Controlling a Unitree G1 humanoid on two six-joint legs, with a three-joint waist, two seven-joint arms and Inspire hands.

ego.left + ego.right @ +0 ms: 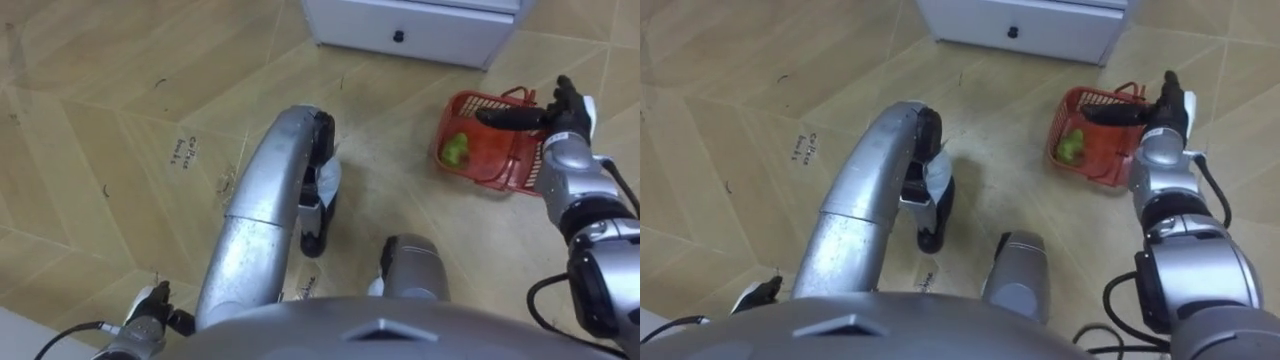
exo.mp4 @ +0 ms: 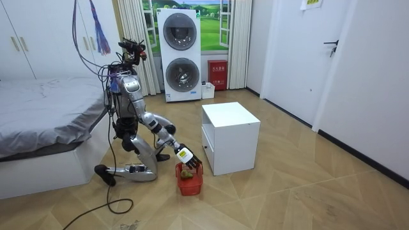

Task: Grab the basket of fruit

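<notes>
The fruit basket [image 1: 489, 166] is red plastic mesh and sits on the wooden floor by a corner of the white cabinet. A green fruit [image 1: 456, 150] lies inside it. My right hand [image 1: 563, 115] hovers at the basket's right rim, open, its thumb [image 1: 505, 117] reaching left across the top of the basket. Nothing is gripped. In the room view I kneel on the floor with the right arm stretched down to the basket [image 2: 190, 184]. My left hand [image 1: 150, 305] hangs low at the lower left, near the floor.
The white cabinet [image 1: 410, 30] with a drawer knob stands just beyond the basket. In the room view a bed [image 2: 45, 121] is behind me and stacked washing machines [image 2: 179, 54] stand by the far wall. Open wooden floor [image 1: 120, 120] spreads to my left.
</notes>
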